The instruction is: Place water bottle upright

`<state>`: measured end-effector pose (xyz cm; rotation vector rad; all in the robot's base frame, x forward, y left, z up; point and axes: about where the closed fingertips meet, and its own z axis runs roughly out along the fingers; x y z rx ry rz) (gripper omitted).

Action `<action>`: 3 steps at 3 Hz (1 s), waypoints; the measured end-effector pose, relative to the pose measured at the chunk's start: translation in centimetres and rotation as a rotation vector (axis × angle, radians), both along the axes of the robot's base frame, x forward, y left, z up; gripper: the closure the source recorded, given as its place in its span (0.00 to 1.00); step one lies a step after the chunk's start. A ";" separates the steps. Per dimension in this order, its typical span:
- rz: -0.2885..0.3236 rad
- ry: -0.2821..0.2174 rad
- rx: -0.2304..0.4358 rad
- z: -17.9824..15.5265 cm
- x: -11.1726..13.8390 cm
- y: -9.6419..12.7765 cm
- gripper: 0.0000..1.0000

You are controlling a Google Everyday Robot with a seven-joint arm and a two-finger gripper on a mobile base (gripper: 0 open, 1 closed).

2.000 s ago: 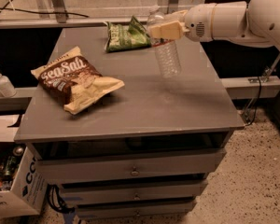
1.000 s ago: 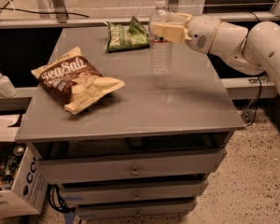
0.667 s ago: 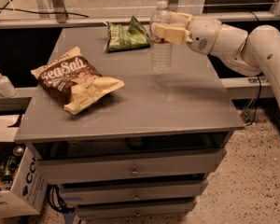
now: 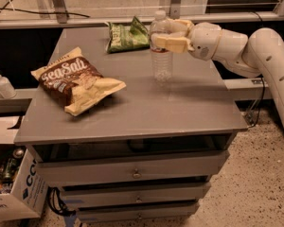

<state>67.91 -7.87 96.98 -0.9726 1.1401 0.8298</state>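
Two seconds ago the water bottle [image 4: 161, 60] hung tilted in the air over the back right of the surface [image 4: 189, 108]. A second ago it had been swung to vertical, and it has hardly moved since. You now see it standing straight, white cap up, towards the back of the surface, just right of the green snack bag [image 4: 128, 36] and well apart from the sea salt chip bag [image 4: 75, 82]. Its base sits at or just above the grey top; you cannot tell from this view whether it is bearing weight yet.

For the task, the turning looks done. In my judgement what is left is to settle the base fully and let go without knocking it.

The gripper [image 4: 162, 36] reaches in from the right at the height of the bottle's upper part. Its cream fingers [image 4: 173, 44] are closed around the bottle just below the cap, pinching it, so the bottle is held rather than free-standing. The fingers touch nothing else.

A light, ribbed bottle like this may tip easily, so open slowly and draw back sideways to the right.
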 end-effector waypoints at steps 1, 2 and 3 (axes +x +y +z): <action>0.028 0.014 -0.007 -1.5 -1.1 0.6 1.00; 0.043 0.040 0.006 -2.9 -2.4 1.4 1.00; 0.043 0.042 0.007 -2.7 -2.4 1.4 0.82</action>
